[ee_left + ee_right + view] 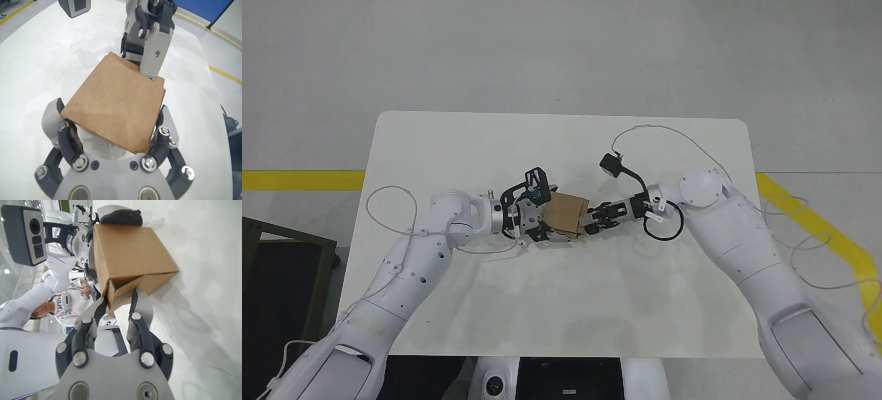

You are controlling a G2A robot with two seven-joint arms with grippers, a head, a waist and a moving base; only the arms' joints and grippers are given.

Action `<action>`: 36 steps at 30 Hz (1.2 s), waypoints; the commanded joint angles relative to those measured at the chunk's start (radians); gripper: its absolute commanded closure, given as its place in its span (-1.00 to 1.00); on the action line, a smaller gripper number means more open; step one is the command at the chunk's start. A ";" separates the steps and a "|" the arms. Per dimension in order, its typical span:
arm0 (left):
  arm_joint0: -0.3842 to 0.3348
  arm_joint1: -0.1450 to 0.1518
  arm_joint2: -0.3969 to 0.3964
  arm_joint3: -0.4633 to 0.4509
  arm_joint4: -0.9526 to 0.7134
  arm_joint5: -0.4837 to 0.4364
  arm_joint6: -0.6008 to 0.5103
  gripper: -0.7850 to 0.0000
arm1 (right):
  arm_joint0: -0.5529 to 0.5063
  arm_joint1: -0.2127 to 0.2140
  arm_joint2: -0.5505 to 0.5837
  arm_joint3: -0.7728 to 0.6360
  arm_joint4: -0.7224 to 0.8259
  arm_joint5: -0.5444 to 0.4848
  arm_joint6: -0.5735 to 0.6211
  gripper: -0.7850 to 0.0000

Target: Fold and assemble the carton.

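One carton (567, 212), flaps toward right tool (119, 302)

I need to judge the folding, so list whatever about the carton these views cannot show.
Top view: the carton's flaps, too small to read.
Left wrist view: its far end, covered by the right gripper.
Right wrist view: its other end, facing away into the left gripper.

table: white rectangular tabletop with rounded corners (542, 140), on the floor
floor: plain pale grey floor (542, 50) around the table
tape: yellow floor stripe (302, 180), running behind the table's left side
left edge: dark green boxy frame (267, 250), right beside the table
background: blue panel (204, 7)
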 commanded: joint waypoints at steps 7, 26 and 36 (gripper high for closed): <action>-0.001 0.000 0.000 0.002 -0.006 -0.001 -0.005 -1.00 | -0.021 0.015 0.036 -0.006 0.014 -0.021 0.022 0.17; -0.001 0.000 0.001 -0.001 -0.006 -0.002 -0.001 -1.00 | -0.073 0.050 0.089 -0.101 -0.048 0.049 -0.003 1.00; -0.004 -0.001 0.003 0.000 -0.008 -0.004 -0.001 -1.00 | -0.054 0.034 0.054 -0.093 -0.041 0.058 -0.005 1.00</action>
